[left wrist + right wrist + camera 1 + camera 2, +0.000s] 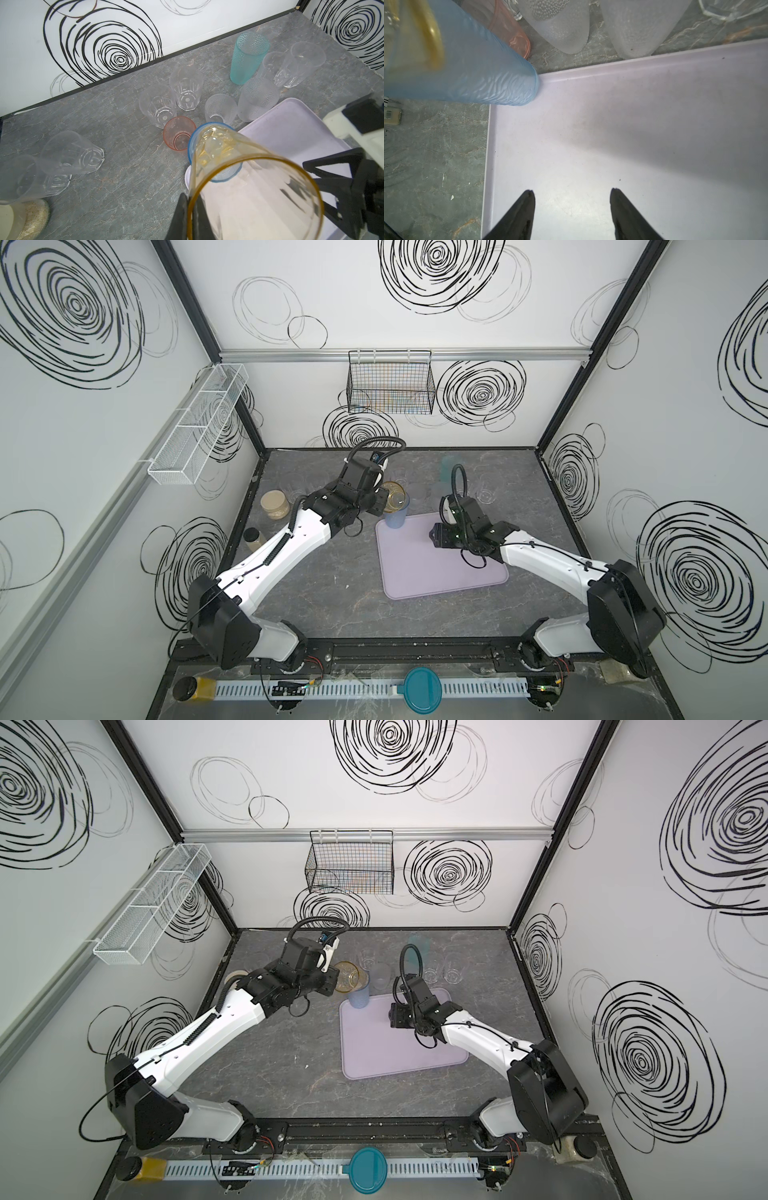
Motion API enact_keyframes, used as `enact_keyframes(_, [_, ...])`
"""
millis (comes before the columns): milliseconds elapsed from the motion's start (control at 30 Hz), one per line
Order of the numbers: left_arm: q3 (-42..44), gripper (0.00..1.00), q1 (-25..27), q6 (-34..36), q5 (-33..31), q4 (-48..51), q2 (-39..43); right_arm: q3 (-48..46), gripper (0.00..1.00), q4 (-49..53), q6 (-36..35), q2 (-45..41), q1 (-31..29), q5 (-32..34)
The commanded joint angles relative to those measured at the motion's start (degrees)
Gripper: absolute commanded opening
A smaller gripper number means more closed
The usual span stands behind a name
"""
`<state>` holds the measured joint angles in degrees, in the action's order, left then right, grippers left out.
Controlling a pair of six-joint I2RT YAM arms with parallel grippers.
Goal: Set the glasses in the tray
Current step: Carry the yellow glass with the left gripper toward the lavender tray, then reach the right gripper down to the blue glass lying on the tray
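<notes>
The amber glass point(249, 187) hung tilted in the air, pinched at its rim by the left pincer point(190, 200), which was clamped tight on the wall with one finger inside and one outside. Its base met the mouth of the blue glass point(192, 141); I couldn't tell whether it sat inside or just above it. The blue glass stood upright in the tray point(440, 576), in the back corner nearest the left arm, and nothing else stood in the tray.

The right pincer point(572, 192) hovered over the bare middle of the tray, its jaws parted and holding nothing.

The other glasses stood on the bench point(124, 166) behind the tray. A short pink glass point(179, 133) sat just beside the blue one, outside the rim. Two frosted glasses point(256, 98) stood close to the tray's back edge, with a tall teal glass point(247, 58) further back near the wall. Clear tumblers point(186, 87) were grouped near the pink one, more stood beside the teal glass, and two stood well off to the left, near a jar of beige grains point(31, 216).
</notes>
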<state>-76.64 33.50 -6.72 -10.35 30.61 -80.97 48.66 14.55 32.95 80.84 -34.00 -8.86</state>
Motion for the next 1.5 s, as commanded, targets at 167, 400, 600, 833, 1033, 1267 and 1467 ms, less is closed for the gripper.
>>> enact_keyframes(167, [-5.79, 0.0, 0.25, 1.26, -0.9, -2.48, -0.58, -0.87, 0.63, -1.35, -0.17, -0.37, -0.19, 0.23])
enact_keyframes(400, [-4.58, 0.0, 0.23, 1.54, -0.75, -3.17, -1.38, 1.5, 0.62, -0.69, -0.34, -0.55, 0.22, 0.21])
enact_keyframes(600, [-1.98, 0.0, -0.26, 1.09, 0.02, -4.05, -1.19, 5.51, 0.64, -2.72, -0.73, -0.62, 0.85, -6.66])
enact_keyframes(833, [3.42, 0.0, -4.29, 0.12, 2.08, -4.69, 6.53, -2.22, 0.69, 1.82, -6.38, -6.66, -7.56, 0.21])
enact_keyframes(1033, [12.78, 0.0, -9.01, -3.17, 4.79, -8.91, 11.59, -11.16, 0.78, -6.67, -9.91, -13.91, -17.49, 8.3])
enact_keyframes(1267, [20.72, 0.0, -11.19, -6.4, 5.31, -13.56, 15.85, -17.7, 0.78, -16.68, -11.12, -13.19, -27.89, 18.08])
enact_keyframes(1467, [27.63, 0.0, -11.05, -9.64, 4.93, -16.85, 17.89, -15.9, 0.79, -23.08, -10.99, -5.07, -32.49, 23.33])
